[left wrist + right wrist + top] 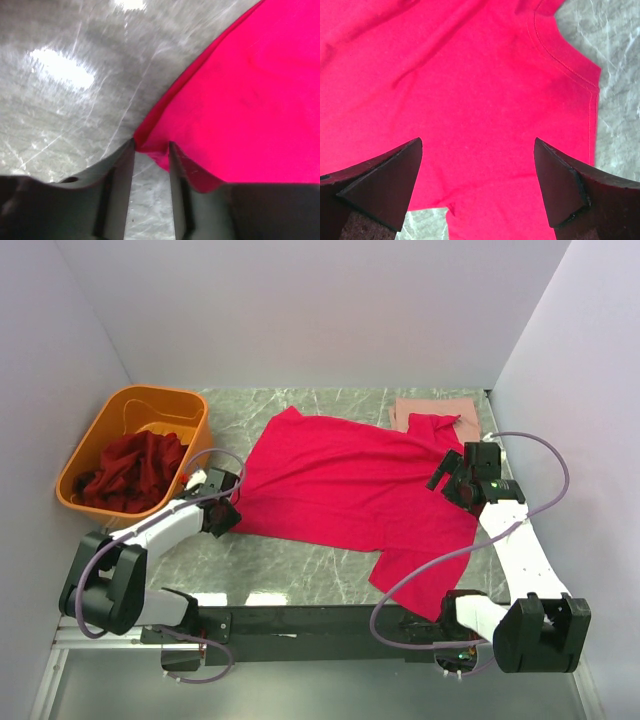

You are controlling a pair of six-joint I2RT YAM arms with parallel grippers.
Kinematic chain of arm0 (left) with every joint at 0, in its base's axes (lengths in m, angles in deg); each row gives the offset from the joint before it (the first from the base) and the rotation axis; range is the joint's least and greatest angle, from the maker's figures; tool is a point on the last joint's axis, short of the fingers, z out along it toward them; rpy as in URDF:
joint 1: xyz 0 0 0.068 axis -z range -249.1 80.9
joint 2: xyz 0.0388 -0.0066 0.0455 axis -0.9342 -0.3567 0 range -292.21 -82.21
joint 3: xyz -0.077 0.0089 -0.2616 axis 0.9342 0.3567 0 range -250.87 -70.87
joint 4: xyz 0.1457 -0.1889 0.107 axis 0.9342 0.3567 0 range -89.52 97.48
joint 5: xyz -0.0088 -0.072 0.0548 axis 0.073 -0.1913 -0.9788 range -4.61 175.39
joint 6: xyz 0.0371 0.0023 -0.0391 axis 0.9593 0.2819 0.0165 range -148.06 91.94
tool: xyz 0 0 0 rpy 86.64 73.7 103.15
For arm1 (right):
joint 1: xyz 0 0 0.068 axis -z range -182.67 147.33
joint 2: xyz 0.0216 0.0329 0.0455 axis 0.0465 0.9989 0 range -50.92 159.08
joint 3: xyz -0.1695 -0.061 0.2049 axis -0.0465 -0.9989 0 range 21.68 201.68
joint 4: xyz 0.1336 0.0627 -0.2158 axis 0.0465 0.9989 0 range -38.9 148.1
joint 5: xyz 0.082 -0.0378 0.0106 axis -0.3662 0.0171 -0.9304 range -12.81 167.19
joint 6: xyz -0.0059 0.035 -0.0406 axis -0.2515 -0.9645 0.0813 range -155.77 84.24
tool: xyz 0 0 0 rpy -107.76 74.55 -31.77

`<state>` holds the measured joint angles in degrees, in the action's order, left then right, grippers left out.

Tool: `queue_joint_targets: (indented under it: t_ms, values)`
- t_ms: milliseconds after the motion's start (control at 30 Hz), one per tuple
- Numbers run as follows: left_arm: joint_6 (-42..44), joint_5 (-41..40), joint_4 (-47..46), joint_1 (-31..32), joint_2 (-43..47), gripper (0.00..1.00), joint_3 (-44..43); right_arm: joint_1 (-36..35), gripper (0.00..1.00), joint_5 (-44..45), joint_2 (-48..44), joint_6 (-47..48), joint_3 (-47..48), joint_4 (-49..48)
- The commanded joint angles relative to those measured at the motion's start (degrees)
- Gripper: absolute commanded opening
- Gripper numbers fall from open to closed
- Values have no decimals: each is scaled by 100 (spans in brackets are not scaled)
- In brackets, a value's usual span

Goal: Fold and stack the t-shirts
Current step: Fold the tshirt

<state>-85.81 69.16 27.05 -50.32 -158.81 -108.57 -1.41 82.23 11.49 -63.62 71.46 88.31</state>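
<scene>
A bright crimson-pink t-shirt [350, 480] lies spread across the marble table [290, 565]. My left gripper [228, 506] is at its left edge. In the left wrist view its jaws [151, 145] stand narrowed with a gap still between them, and the shirt's corner [240, 100] bunches between the tips. My right gripper [445, 478] hangs over the shirt's right side, near the collar. It is wide open [477, 145] above flat red cloth [470, 75], holding nothing. A pale salmon-pink t-shirt [437, 410] lies folded at the back right, partly under the crimson one.
An orange plastic tub [150, 396] at the back left holds crumpled dark maroon-red t-shirts [130, 472]. White walls close in the table on three sides. Purple cables loop from both arms, and the black base rail [300, 620] runs along the near edge.
</scene>
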Motion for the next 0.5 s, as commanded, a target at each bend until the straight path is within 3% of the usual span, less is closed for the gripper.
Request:
queue_joint_targets:
  t_ms: [0, 167, 233, 433, 467]
  values:
    - [-60, 163, -81, -50, 83, 33, 183, -3, 98, 85, -1, -71, 49, 172]
    - [-95, 164, 41, -50, 66, 20, 297, -3, 98, 208, 69, -36, 137, 348]
    - [-113, 146, 68, -50, 57, 1, 315, -3, 98, 208, 78, -9, 146, 366]
    - [27, 173, -90, -42, 268, 1, 306, -99, 97, 86, 43, -26, 76, 611]
    - [89, 147, -143, -42, 312, 1, 272, -491, 97, 42, 43, -53, -20, 664]
